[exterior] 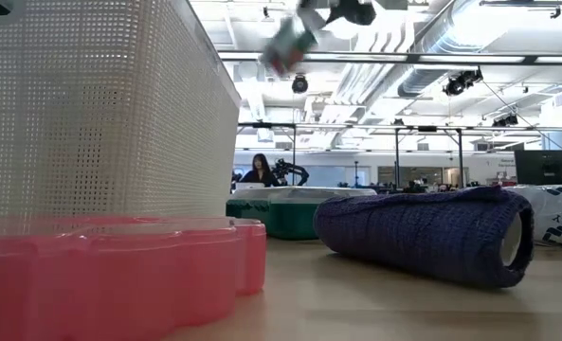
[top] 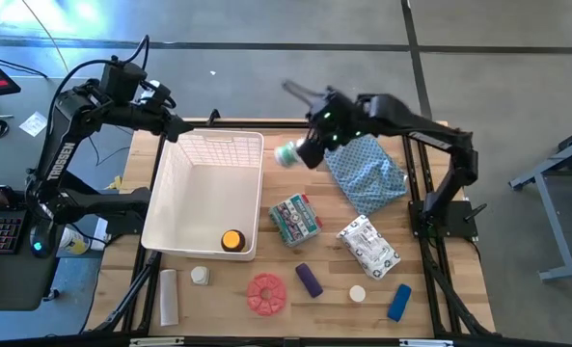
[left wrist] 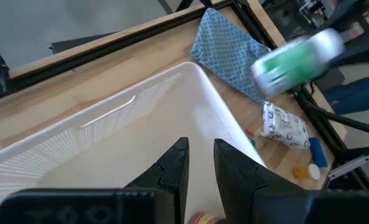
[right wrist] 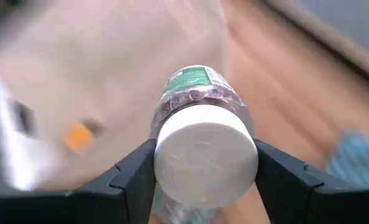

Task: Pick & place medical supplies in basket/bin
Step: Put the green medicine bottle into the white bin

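Medical supplies are spread over the wooden table (top: 440,318), and one of them, a white-capped bottle (right wrist: 204,143) with a green label, is pinched by its cap between the fingers of the right gripper (right wrist: 204,163), lifted above the table. The label's print cannot be read, and the bottle is blurred in the high view (top: 287,154) and the left wrist view (left wrist: 296,59). The bottle is held just beside the white bin (top: 170,207), near its far right corner, with the blue patterned cloth (top: 367,172) lying on the table to the gripper's other side. Dark print is carried by a white packet (top: 368,243) and by a green-white packet (top: 295,218), both on the table nearer the front than the right gripper (top: 310,152), but no word can be made out; in the low view, partial letters ending in "KLY" are seen on a white item (exterior: 557,216) at the right edge. An amber bottle with a yellow cap (top: 231,240) is seen inside the bin, at its near right corner. A red disc (top: 266,293), a purple cylinder (top: 309,280), a blue cylinder (top: 399,302), a small white-capped jar (top: 358,294), another jar (top: 200,276) and a white tube (top: 169,295) lie along the front of the table, well apart from the right gripper. The left gripper (left wrist: 200,174) is held over the bin's far left part, its fingers (left wrist: 172,171) nearly pressed together with a narrow gap and nothing between them.
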